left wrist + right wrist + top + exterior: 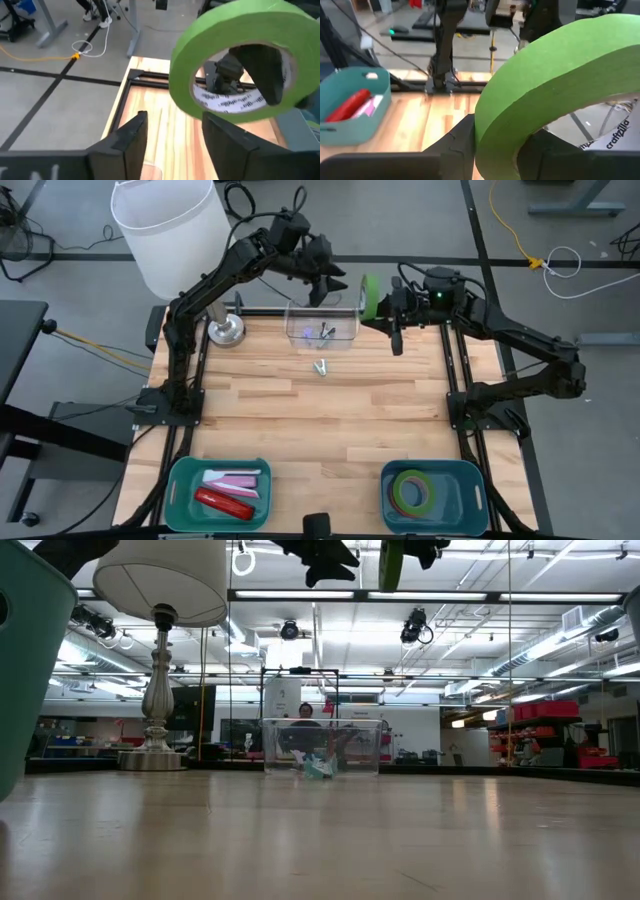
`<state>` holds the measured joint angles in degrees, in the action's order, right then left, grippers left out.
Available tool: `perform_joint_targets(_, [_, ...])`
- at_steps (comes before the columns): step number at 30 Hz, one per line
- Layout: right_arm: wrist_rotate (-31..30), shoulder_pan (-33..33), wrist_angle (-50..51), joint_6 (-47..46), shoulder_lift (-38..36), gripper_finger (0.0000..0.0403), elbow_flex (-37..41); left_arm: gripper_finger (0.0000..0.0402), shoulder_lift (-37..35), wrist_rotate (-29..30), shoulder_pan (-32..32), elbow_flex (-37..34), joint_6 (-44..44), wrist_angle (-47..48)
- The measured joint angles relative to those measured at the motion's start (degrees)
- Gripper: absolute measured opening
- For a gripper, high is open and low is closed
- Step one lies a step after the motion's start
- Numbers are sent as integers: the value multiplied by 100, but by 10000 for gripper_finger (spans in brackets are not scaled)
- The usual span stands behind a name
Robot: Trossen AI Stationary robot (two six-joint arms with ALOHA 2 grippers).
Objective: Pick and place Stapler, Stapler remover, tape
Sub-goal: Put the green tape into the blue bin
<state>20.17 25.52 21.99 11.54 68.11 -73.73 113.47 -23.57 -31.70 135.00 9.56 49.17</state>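
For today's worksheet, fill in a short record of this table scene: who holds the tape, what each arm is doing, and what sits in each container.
Held item: green tape roll, raised above the table's far edge
Right end effector: shut on the roll
Left end effector: open, beside the roll, holding nothing
Clear box: small metal items inside
Left teal bin: red stapler and a pink item
Right teal bin: tape rings, green and pink
Also on table: lamp

- The small items inside the clear box are too small to name.
- The green tape roll is cut off by the right wrist view's edge.
- In the low view, both arms are cropped at the top.
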Motion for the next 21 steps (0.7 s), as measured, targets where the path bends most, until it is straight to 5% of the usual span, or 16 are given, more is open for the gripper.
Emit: perform_joint_targets(21, [196, -423, 1139, 1446, -174, 105, 1, 7, -2, -114, 178, 0, 11, 520])
